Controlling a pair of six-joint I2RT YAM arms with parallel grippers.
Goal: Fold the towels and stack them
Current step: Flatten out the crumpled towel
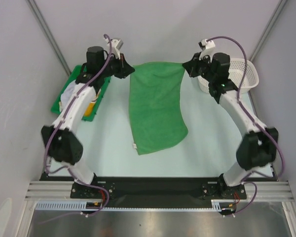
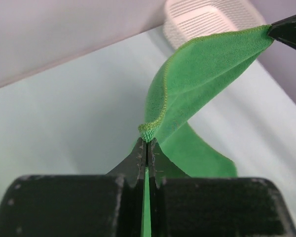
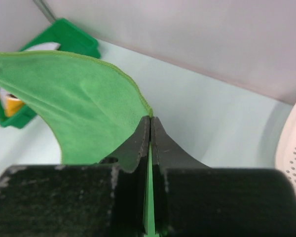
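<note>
Left fingers [image 2: 138, 163] and right fingers [image 3: 140, 143] tight on 2 far corners of green towel [image 1: 158, 103], long axis near-to-far.

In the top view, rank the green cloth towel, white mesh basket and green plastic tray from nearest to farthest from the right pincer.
1. Green cloth towel: its far corner is pinched in the right pincer.
2. White mesh basket: just to its right.
3. Green plastic tray: far left side.

Table [image 1: 207, 148]: one, pale smooth top. It carried, at my far left, one green tray [image 1: 56, 104]; at my far right, one white mesh basket [image 1: 249, 74]; at centre, the near end of one green towel [image 1: 155, 118], lying flat.
</note>
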